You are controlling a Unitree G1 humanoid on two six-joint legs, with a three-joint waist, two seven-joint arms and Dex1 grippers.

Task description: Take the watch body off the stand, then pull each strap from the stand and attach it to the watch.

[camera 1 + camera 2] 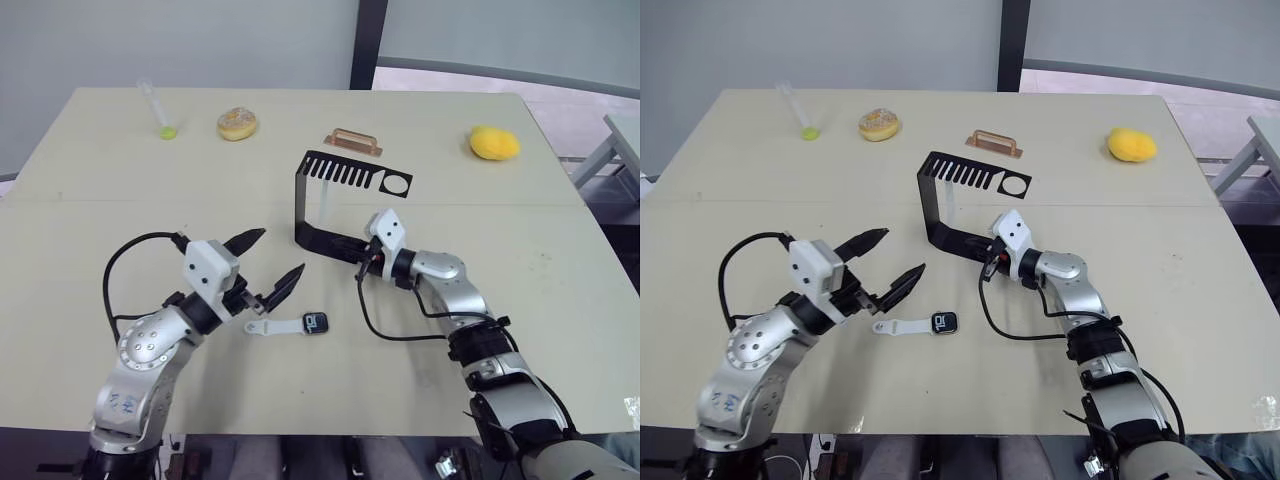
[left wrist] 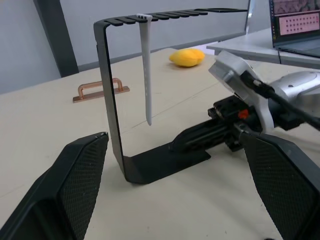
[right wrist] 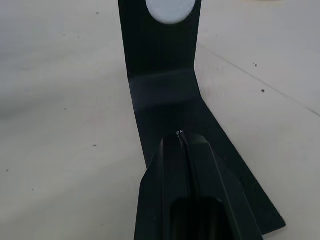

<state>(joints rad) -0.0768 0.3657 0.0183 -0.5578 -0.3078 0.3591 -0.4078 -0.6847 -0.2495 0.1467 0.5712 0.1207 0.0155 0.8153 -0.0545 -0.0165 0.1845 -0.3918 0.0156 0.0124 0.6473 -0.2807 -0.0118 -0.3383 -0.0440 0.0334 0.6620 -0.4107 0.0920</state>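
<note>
The black stand (image 1: pixel 300 200) is upright mid-table, its slotted top arm (image 1: pixel 355 172) pointing right. One white strap (image 2: pixel 146 70) hangs from a slot near the upright. The watch body (image 1: pixel 316 321) lies flat on the table in front of the stand. A second white strap (image 1: pixel 275 327) lies against its left side and looks joined to it. My left gripper (image 1: pixel 281 250) is open, just left of and above the watch, holding nothing. My right gripper (image 3: pixel 181 134) is shut, its tips resting on the stand's flat foot (image 3: pixel 165 95).
At the back of the table are a copper handle (image 1: pixel 352 142), a yellow fruit (image 1: pixel 494 143), a round bun (image 1: pixel 238 124) and a syringe with a green tip (image 1: pixel 158 110). The table's right edge is close to my right elbow.
</note>
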